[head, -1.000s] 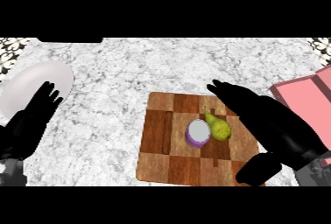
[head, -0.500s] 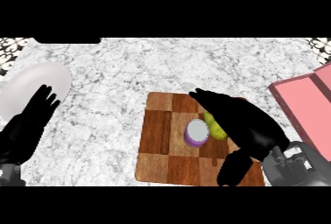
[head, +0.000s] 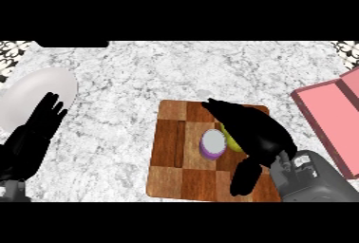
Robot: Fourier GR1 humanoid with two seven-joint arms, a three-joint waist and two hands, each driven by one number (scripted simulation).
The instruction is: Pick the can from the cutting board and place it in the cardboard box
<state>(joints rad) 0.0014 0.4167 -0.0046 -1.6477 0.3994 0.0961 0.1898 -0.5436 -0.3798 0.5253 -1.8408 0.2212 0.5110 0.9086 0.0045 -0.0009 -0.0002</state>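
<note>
**Right hand over the board, can beside its palm**

The can [head: 213, 143], purple-sided with a pale top, stands upright near the middle of the wooden board [head: 175, 142]. A yellow-green fruit [head: 235, 144] sits just to its right, mostly hidden under the right hand [head: 256, 133]. That hand lies across the right half of the board, fingers stretched toward the far edge and kept together, thumb hanging down toward the near edge. Its palm is right next to the can and fruit; whether it touches either cannot be told. The fingers are not curled round the can.

The pink box [head: 329, 123] sits at the right edge of the view, well apart from the board, with its flap open. Bare marble counter [head: 140, 76] lies between them.

At the far left a white plate [head: 32, 95] rests on the counter. The left hand [head: 38, 126] shows beside it, fingers straight and slightly spread, pointing up the view, overlapping the plate's near edge.
</note>
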